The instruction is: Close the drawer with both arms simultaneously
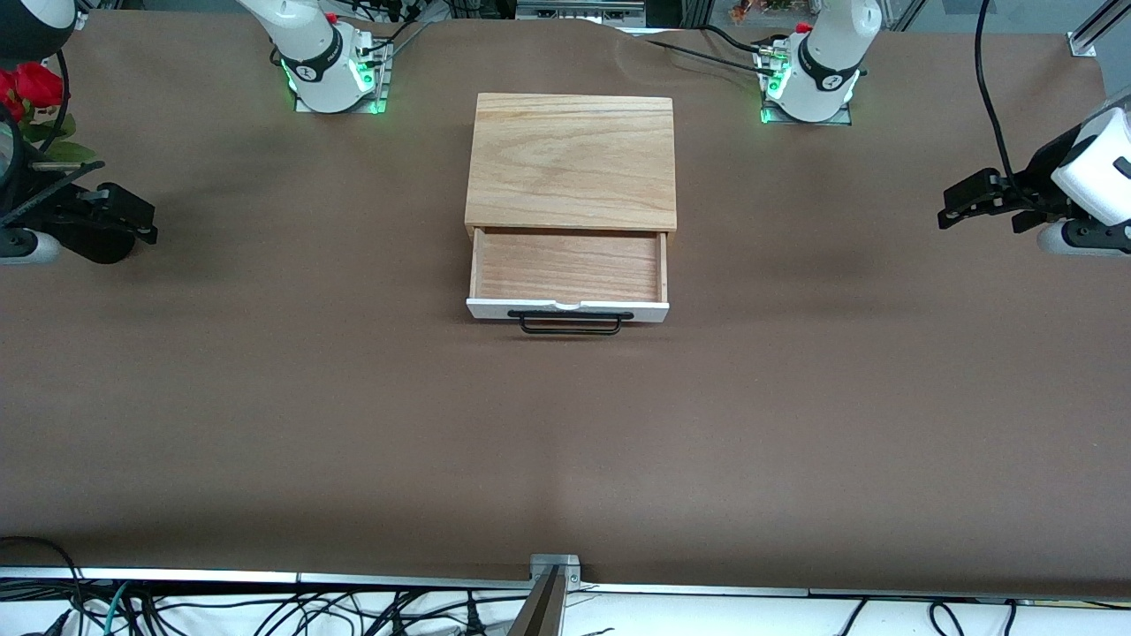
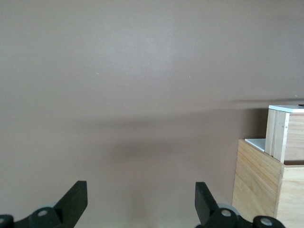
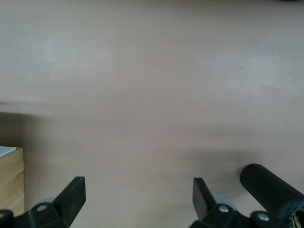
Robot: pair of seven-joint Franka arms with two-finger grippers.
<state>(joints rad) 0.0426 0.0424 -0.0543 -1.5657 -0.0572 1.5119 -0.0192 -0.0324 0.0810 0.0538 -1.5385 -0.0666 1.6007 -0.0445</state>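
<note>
Drawer (image 1: 567,276) is sitting pulled out of the box (image 1: 571,162) mid-table, its white front facing the front camera. Left gripper (image 1: 959,201) and right gripper (image 1: 132,221) are hanging over the table's (image 1: 353,424) ends, well apart from it, jaws released. Bare brown cloth is lying all around.
</note>
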